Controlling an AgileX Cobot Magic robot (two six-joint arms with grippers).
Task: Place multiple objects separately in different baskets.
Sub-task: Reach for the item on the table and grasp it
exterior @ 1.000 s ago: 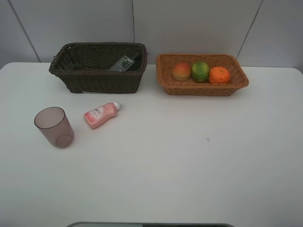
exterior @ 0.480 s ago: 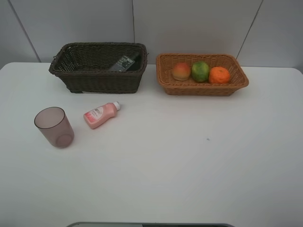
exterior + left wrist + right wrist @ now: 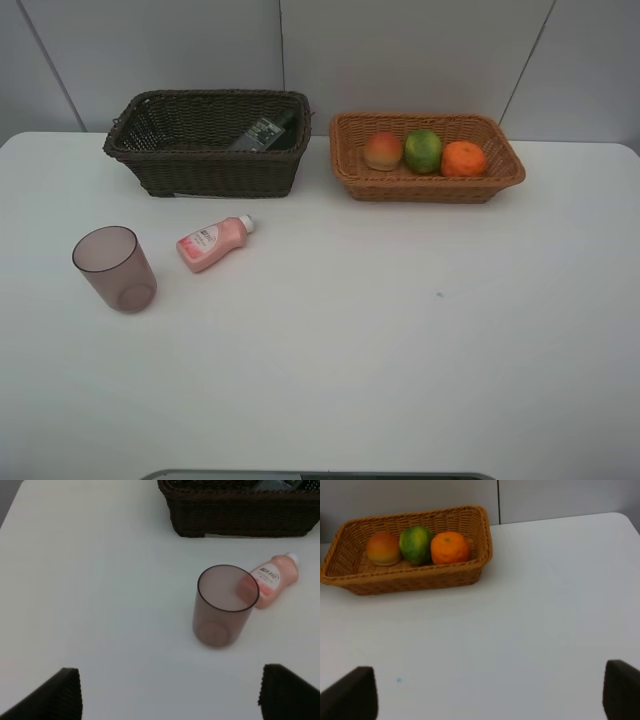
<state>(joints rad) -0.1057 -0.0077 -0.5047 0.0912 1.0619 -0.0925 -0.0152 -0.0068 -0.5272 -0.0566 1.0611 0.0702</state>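
Observation:
A mauve cup (image 3: 114, 268) (image 3: 225, 605) stands upright on the white table, with a pink white-capped bottle (image 3: 213, 241) (image 3: 272, 578) lying beside it. The dark brown basket (image 3: 150, 155) (image 3: 240, 517) holds a dark green bottle (image 3: 264, 132). In the tan basket (image 3: 430, 186) (image 3: 410, 580) sit a peach (image 3: 383, 151) (image 3: 383, 548), a green fruit (image 3: 423, 150) (image 3: 416, 544) and an orange (image 3: 463, 159) (image 3: 449, 547). My left gripper (image 3: 172, 692) is open, hovering short of the cup with nothing between its fingers. The right gripper (image 3: 490, 695) is open over bare table, well short of the tan basket. Neither arm appears in the exterior high view.
Grey wall panels rise behind the baskets. A small dark speck (image 3: 438, 294) (image 3: 399, 680) marks the tabletop. The table's near edge (image 3: 320, 474) shows a dark strip.

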